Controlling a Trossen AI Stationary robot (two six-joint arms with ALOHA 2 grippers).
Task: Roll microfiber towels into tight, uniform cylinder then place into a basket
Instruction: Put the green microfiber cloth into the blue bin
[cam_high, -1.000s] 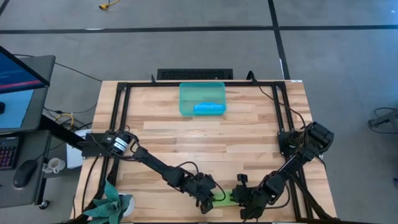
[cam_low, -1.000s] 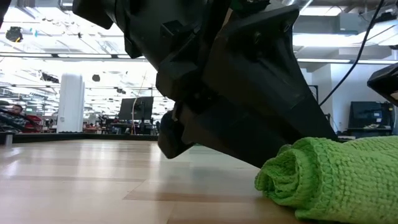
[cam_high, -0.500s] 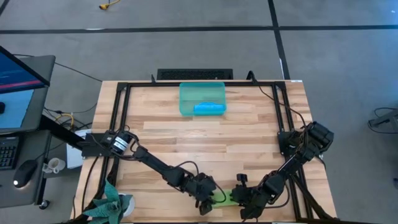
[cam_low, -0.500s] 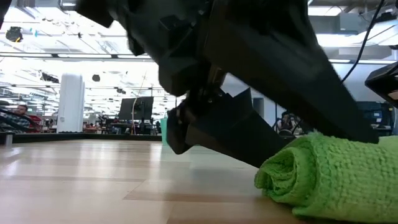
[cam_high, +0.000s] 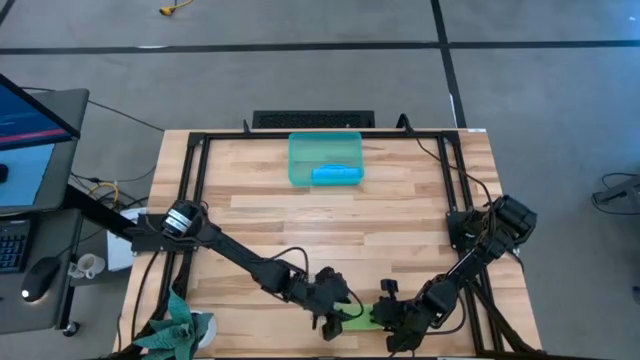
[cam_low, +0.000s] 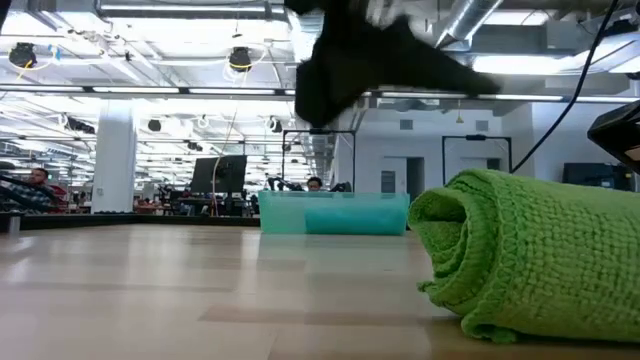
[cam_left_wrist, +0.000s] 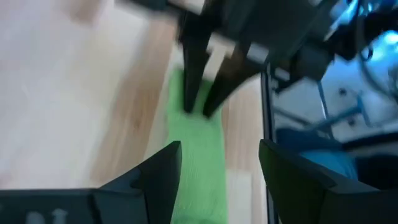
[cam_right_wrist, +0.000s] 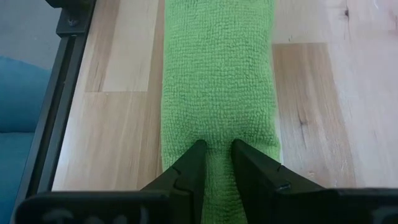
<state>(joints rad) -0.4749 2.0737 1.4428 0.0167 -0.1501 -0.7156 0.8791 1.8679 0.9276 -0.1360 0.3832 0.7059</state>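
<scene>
The green towel (cam_low: 530, 255) is rolled up into a fat tube and lies flat on the wood. The right gripper (cam_right_wrist: 216, 163) pinches one end of it, and the left gripper (cam_left_wrist: 214, 168) hangs open over the other end. Far from both grippers, the basket (cam_high: 325, 159) holds a rolled blue towel (cam_high: 335, 174).
</scene>
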